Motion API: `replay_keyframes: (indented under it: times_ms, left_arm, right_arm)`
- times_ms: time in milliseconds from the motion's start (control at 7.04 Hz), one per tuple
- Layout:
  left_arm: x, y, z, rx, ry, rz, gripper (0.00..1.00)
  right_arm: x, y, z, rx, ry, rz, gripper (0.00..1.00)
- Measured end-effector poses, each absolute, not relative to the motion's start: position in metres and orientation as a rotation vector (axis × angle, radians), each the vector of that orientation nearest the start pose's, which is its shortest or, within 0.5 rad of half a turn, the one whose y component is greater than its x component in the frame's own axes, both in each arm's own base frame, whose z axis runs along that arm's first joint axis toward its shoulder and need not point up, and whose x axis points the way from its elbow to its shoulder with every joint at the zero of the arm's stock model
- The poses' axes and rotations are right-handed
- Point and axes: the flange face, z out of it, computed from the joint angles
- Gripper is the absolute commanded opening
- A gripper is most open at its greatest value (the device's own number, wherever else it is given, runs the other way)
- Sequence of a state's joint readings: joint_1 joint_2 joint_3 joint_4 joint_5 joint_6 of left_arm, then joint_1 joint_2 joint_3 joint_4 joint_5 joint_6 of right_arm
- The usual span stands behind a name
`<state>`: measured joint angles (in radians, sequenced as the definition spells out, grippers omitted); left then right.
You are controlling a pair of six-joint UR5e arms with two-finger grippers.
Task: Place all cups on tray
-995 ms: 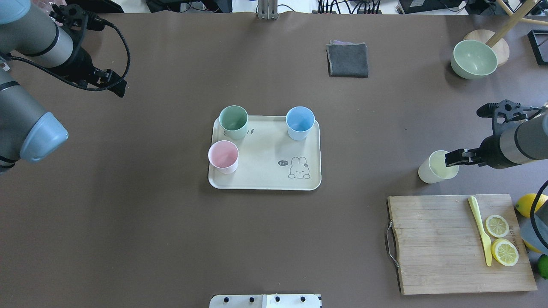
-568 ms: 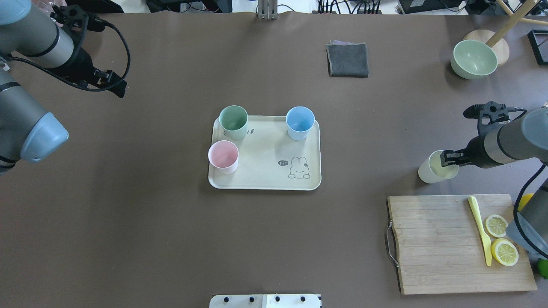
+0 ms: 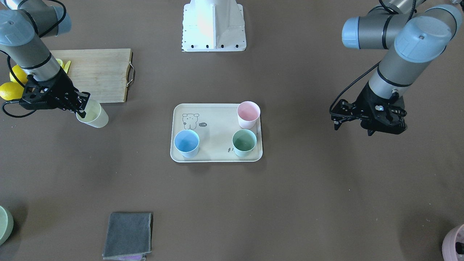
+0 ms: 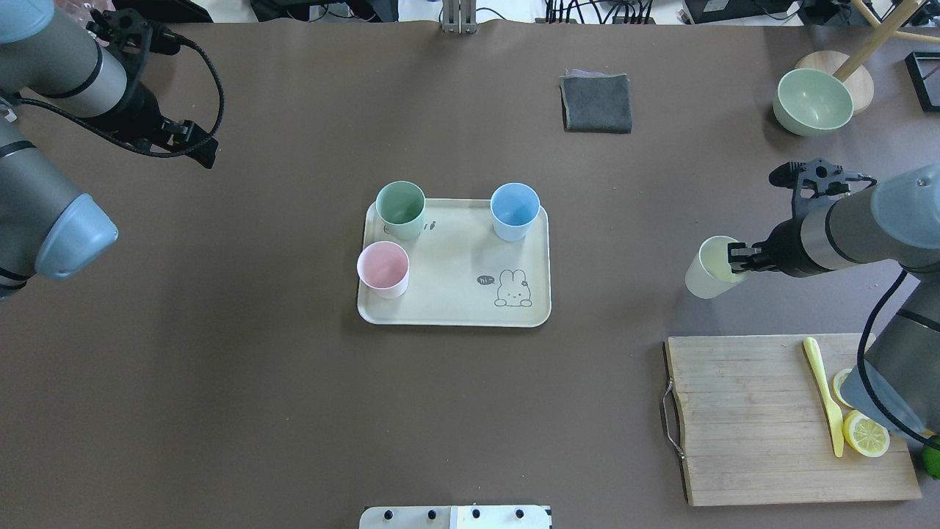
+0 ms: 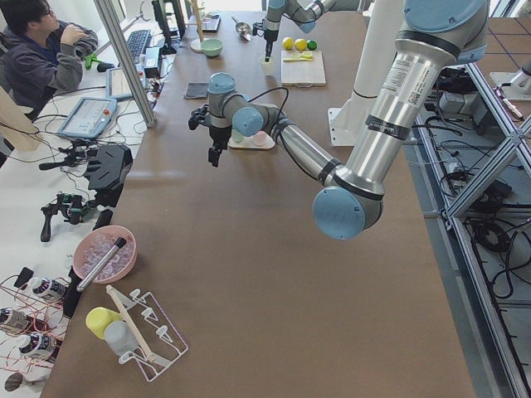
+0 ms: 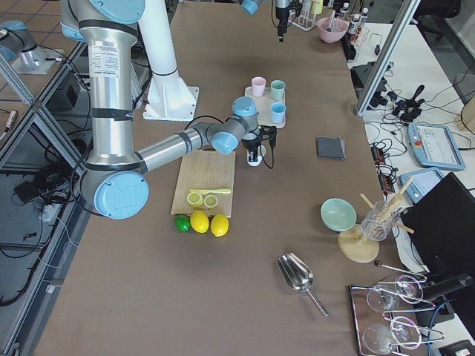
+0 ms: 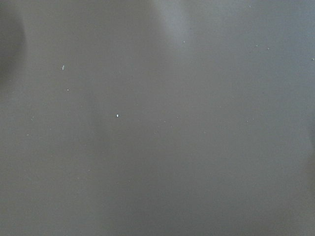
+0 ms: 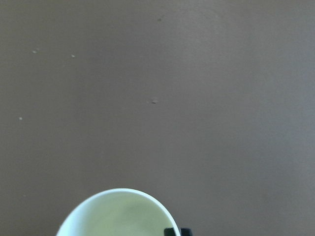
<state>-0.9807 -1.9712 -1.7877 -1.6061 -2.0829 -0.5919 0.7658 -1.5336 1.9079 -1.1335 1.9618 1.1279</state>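
The cream tray (image 4: 455,294) lies mid-table and carries the mint green cup (image 4: 400,209), the light blue cup (image 4: 515,211) and the pink cup (image 4: 382,269). To the right of the tray, my right gripper (image 4: 736,258) is shut on the rim of the pale yellow cup (image 4: 706,270), one finger inside it. That cup hangs tilted near the cutting board's far corner, and its rim (image 8: 118,216) shows at the bottom of the right wrist view. My left gripper (image 4: 200,145) hovers over bare table at the far left, open and holding nothing.
A wooden cutting board (image 4: 764,419) with lemon slices and a yellow knife lies at the near right. A grey cloth (image 4: 596,103) and a sage-green bowl (image 4: 813,101) sit at the back. A mauve pot (image 3: 455,243) is cut off at a corner.
My right gripper has carried the yellow cup left, toward the tray and away from the cutting board. The left arm and the three cups on the tray have not moved.
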Motion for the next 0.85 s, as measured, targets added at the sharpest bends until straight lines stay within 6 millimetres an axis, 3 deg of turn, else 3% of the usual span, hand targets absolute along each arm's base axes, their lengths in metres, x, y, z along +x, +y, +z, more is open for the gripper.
replay_keyframes:
  times_ms: [426, 710, 852]
  left_arm:
    - [0.274, -0.560, 0.336, 0.254, 0.765, 0.165, 0.98]
    - [0.274, -0.560, 0.336, 0.253, 0.765, 0.164, 0.98]
    - [0.274, -0.560, 0.335, 0.254, 0.766, 0.164, 0.98]
  right_arm:
    - [-0.405, -0.432, 0.319, 0.108, -0.882, 0.256, 0.00]
    - [-0.460, -0.419, 0.266, 0.112, -0.871, 0.267, 0.00]
    - [-0.477, -0.417, 0.253, 0.118, -0.871, 0.260, 0.36]
